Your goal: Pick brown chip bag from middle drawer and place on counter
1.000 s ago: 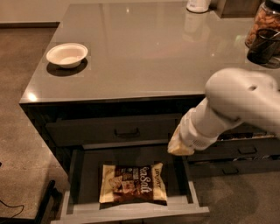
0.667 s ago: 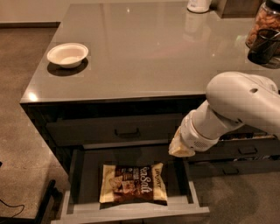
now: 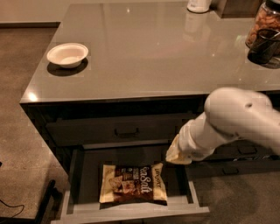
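The brown chip bag point(image 3: 134, 183) lies flat in the open middle drawer point(image 3: 131, 212), towards its front, with the "Sea Salt" lettering facing up. The glossy grey counter point(image 3: 153, 48) spans the top of the view above the dark cabinets. My white arm point(image 3: 232, 118) reaches in from the right and down towards the drawer. My gripper point(image 3: 177, 155) is at the arm's cream-coloured end, just above the drawer's right rear part, up and to the right of the bag and apart from it.
A white bowl point(image 3: 67, 54) sits at the counter's left front. A dark cup point(image 3: 264, 46), a jar of snacks point(image 3: 265, 19) and a white container point(image 3: 199, 5) stand at the far right and back. A closed drawer with a handle point(image 3: 127, 130) sits above the open one. Carpet floor lies to the left.
My arm's end has sunk a little lower towards the open drawer. The bag and the drawer have not moved.
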`<state>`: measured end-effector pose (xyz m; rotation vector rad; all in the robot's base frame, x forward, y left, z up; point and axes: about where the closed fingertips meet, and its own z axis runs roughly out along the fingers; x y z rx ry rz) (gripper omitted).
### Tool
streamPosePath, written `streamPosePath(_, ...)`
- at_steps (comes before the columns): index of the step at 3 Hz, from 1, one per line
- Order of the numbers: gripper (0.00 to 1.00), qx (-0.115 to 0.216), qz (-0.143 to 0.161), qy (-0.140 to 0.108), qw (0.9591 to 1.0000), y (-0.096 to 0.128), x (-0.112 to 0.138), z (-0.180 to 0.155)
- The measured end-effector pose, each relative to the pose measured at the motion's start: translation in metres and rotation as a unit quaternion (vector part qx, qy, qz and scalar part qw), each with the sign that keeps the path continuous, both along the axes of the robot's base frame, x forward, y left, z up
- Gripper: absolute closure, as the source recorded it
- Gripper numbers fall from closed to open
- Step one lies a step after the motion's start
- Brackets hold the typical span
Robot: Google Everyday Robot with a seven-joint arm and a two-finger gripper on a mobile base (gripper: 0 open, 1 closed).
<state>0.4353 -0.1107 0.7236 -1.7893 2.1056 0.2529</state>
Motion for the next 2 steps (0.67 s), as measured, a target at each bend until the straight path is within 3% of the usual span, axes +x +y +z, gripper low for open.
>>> streamPosePath(1, 1.00, 0.062, 0.002, -0.002, 0.9981, 0.022, -0.007, -0.088)
streamPosePath(2, 1.00, 0.126, -0.014, -0.002, 0.9920, 0.054, 0.009, -0.172)
